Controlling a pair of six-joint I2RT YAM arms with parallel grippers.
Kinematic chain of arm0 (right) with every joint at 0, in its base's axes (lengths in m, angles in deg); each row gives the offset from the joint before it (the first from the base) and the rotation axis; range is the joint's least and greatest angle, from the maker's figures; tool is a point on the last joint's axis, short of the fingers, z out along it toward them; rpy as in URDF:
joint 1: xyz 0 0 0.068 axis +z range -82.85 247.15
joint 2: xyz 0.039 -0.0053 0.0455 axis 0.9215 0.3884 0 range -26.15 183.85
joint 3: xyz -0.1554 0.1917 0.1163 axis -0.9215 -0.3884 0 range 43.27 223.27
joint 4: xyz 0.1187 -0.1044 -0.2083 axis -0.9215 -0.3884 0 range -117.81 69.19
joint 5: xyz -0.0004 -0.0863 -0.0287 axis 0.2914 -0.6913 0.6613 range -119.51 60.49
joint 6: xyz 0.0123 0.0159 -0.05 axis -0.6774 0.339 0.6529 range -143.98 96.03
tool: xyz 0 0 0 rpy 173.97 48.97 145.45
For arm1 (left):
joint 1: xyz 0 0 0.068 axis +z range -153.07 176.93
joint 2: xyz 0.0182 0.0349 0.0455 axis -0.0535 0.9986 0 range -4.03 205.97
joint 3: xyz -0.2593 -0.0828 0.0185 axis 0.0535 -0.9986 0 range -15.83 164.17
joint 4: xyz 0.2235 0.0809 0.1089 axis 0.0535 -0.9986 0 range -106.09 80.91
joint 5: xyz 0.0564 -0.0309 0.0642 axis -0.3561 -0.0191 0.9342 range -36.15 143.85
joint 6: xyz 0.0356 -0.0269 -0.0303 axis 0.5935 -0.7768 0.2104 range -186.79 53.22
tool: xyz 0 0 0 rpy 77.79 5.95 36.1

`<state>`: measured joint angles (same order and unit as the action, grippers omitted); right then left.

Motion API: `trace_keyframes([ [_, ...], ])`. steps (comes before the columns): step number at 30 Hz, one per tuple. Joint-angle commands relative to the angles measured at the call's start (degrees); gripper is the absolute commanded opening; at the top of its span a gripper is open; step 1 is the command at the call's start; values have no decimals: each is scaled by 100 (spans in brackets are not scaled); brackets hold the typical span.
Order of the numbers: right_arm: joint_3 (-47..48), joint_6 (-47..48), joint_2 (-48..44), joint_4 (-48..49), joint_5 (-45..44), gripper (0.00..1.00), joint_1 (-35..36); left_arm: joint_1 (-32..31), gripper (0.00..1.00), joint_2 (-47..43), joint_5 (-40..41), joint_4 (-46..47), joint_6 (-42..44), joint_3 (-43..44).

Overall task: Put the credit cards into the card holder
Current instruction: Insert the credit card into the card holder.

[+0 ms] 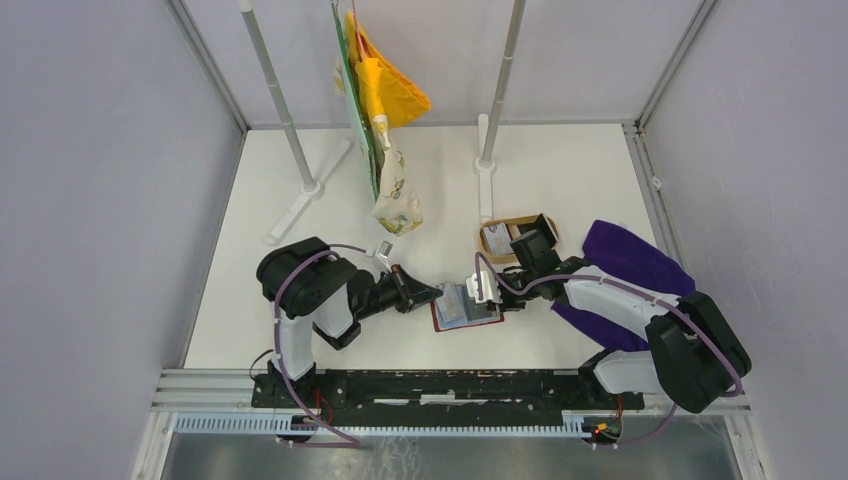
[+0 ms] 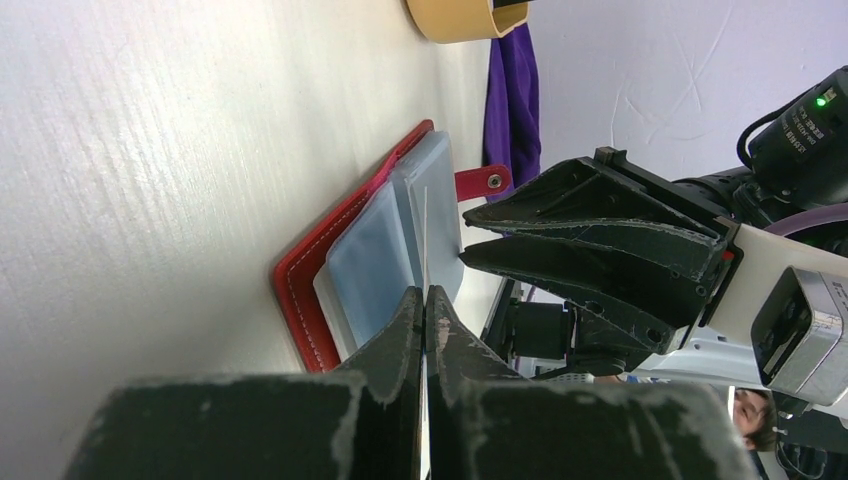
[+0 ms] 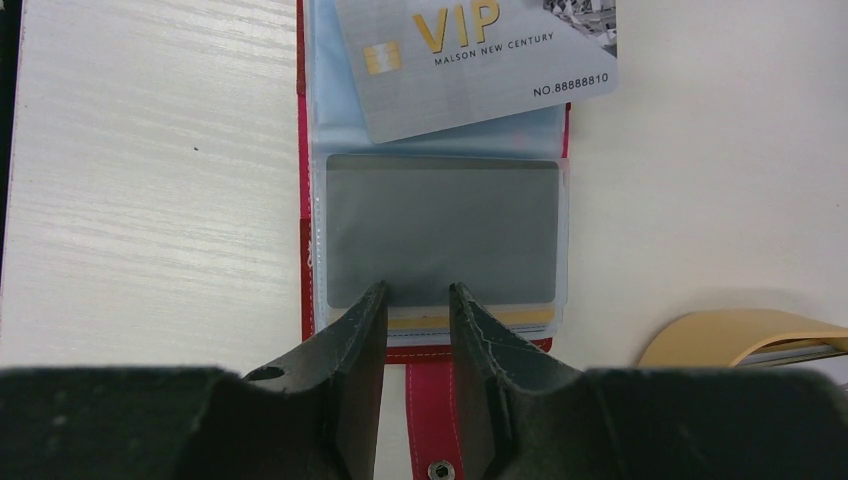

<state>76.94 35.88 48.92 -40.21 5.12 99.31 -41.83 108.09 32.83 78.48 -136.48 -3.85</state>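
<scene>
The holder [image 1: 466, 308] is lying open on the counter [image 1: 560, 180], close to the near edge and about midway along it, between the two claws. Its clear sleeves are facing up, and its snap tab [image 3: 437, 468] is pointing toward the right arm. A dark card [image 3: 440, 230] is sitting inside the sleeve nearest the right claw [image 3: 417, 295]. A silver VIP card [image 3: 480, 70] is lying tilted across the next sleeve, one corner overhanging the holder's edge. Whether any part of it is inside that sleeve cannot be told.

The left claw [image 2: 424, 295] is reaching in from the left with its fingers pressed together, clamping the VIP card, which shows edge-on in the left wrist view. The right claw is facing it from the opposite side, fingers standing a little apart at the sleeve's edge, with the tab's strap showing between them. It is gripping nothing visible, and contact with the sleeve cannot be told.

A tray [image 3: 720, 335] is standing near the holder, farther from the near edge, with pale cards [image 1: 497, 238] lying in it. A purple cloth [image 1: 630, 255] is lying under the right arm, toward the right edge.
</scene>
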Motion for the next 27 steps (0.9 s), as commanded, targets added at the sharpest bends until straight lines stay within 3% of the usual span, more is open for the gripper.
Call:
trace_keyframes([
  [1,88,51,97,-232,-291,35,9,-27,2,-57,61,1192,-176,-41],
  [15,99,37,114,-234,-293,35,9,-136,2,-434,170,1184,-175,-91],
  [27,90,34,105,-238,-284,35,8,-277,2,0,487,1169,-239,29],
])
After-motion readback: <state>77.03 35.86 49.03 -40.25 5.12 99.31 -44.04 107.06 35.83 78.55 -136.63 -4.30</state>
